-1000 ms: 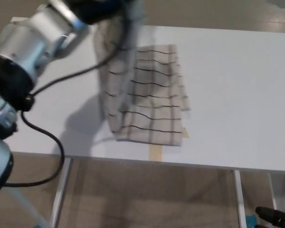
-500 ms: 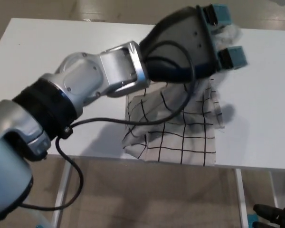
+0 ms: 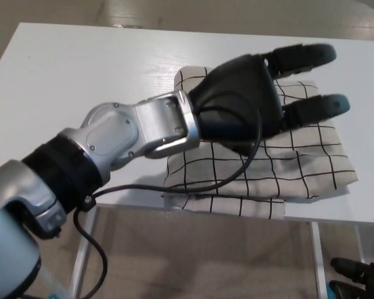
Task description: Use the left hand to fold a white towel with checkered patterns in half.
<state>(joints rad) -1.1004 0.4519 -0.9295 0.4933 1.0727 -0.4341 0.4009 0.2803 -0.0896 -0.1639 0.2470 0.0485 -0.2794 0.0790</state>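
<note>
Half a second ago my left robot hand (image 3: 252, 103) hung higher with cloth bunched under it; now it lies low and flat over the towel (image 3: 299, 162), and the towel has spread wider beneath it. My fingers (image 3: 315, 107) are stretched apart and released, gripping nothing, their tips reaching past the towel's far part. Directly under my palm the white checkered towel lies doubled, an upper layer over a lower one whose strip peeks out at the edge nearest me. Its near edge runs along the worktop (image 3: 81, 75) rim, a little overhanging it. To me the fold looks done, though the layers sit unevenly. I judge the cloth light, limp and prone to bunching, so any tidying calls for pinching a free corner or edge, not the middle. My right robot hand (image 3: 358, 280) shows only as a dark shape below the worktop; its state I cannot tell.
</note>
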